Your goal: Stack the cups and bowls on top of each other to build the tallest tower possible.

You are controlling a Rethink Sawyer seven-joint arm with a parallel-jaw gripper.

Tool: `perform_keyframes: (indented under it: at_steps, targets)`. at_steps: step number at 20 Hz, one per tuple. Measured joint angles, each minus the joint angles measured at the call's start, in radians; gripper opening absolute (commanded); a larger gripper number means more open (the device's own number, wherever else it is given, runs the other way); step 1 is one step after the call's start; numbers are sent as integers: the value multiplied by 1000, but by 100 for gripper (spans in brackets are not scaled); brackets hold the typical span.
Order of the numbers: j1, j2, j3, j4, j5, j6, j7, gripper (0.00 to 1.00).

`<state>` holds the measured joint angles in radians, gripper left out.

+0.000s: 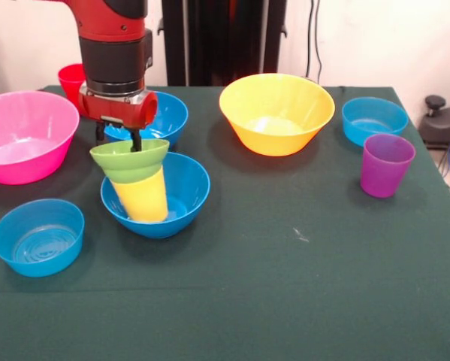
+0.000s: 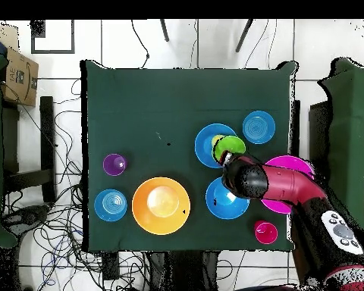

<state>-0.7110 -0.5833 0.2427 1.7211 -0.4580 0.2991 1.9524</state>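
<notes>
White walls stand behind the surface (image 1: 300, 286), which is covered with a dark green cloth. From above, the floor is pale tiles with lots of black cables (image 2: 56, 242), and a cardboard box (image 2: 18, 76) sits to one side.

All the bowls and cups are smooth, shiny plastic and round. A big pink bowl (image 1: 25, 135) sits at one edge of the cloth. A big yellow-orange bowl (image 1: 276, 113) sits near the middle of the far side. Two small light-blue bowls sit well apart, one near a front corner (image 1: 38, 236) and one by the far corner (image 1: 374, 120). A see-through purple cup (image 1: 386, 165) stands upright just beside that far one. A red cup (image 1: 70, 81) peeks out behind the red and black arm (image 1: 116, 45).

The tower (image 1: 146, 184) is small so far. A deep blue bowl (image 1: 183, 197) is its base. A yellow cup (image 1: 143, 199) stands in it right way up and leans a bit. A lime green bowl (image 1: 131, 158) sits on top of the cup, tilted. Another deep blue bowl (image 1: 168, 116) waits just behind.

The gripper (image 1: 136, 140) reaches down to the green bowl's far rim. The jaws are open and not holding it.
</notes>
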Motion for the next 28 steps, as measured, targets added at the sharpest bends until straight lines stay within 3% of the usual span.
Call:
perform_keyframes:
  at_steps: [10,19,28]
  targets:
    - [54,-102,0,1,24,30,0,100]
    - [60,-182,0,1,67,99,0,100]
    - [71,-227,0,1,92,101,0,100]
